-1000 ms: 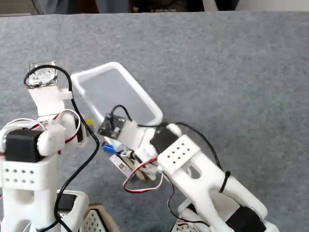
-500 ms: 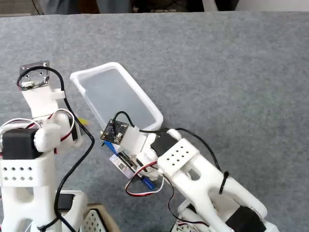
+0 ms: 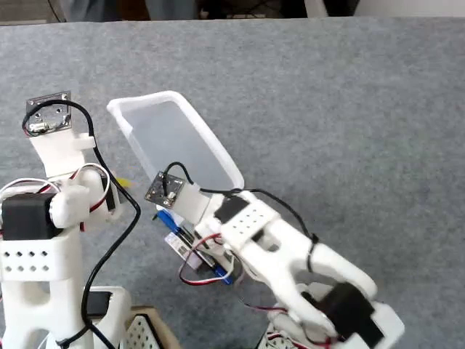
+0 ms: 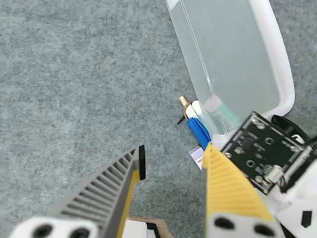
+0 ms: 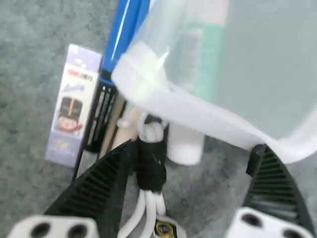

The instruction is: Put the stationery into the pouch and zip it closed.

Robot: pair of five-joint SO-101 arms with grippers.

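The pouch (image 3: 171, 142), clear with a white rim, lies slanted on the grey table (image 3: 349, 109). It runs from about 10 o'clock in toward the middle. Off its near end, toward 7 o'clock, a blue pen (image 3: 171, 219) and a small printed box (image 3: 176, 247) lie on the table outside the pouch. Both are partly under the right arm (image 3: 280, 243), which comes in from 5 o'clock. The left arm (image 3: 51, 218) stands at 8 o'clock, apart from the pouch.

From the left wrist, the left gripper (image 4: 174, 153) hangs over bare table. Its two fingers are spread wide, with nothing between them. Beyond it lies the pouch (image 4: 233, 54). The blue pen (image 4: 198, 130), a pencil (image 4: 184, 102) and a white stick (image 4: 196, 107) poke out side by side at the pouch's end. The circuit board (image 4: 257, 148) on the right arm sits just beside the pen.

From the right wrist, the right gripper (image 5: 194, 148) is also spread wide and pinches nothing. Its dark fingers (image 5: 101, 186) stand on either side of the corner of the pouch (image 5: 208, 114), low over the table. A dark tab with white cords (image 5: 151, 163) sits just beside one finger. The blue pen (image 5: 124, 29) runs along under the rim, and the small printed box (image 5: 69, 106) lies beside it on the table. The end of the white stick (image 5: 185, 146) shows from under the rim. A green and white item (image 5: 208, 44) shows through the clear wall. I cannot tell whether it is inside the pouch or beneath it.
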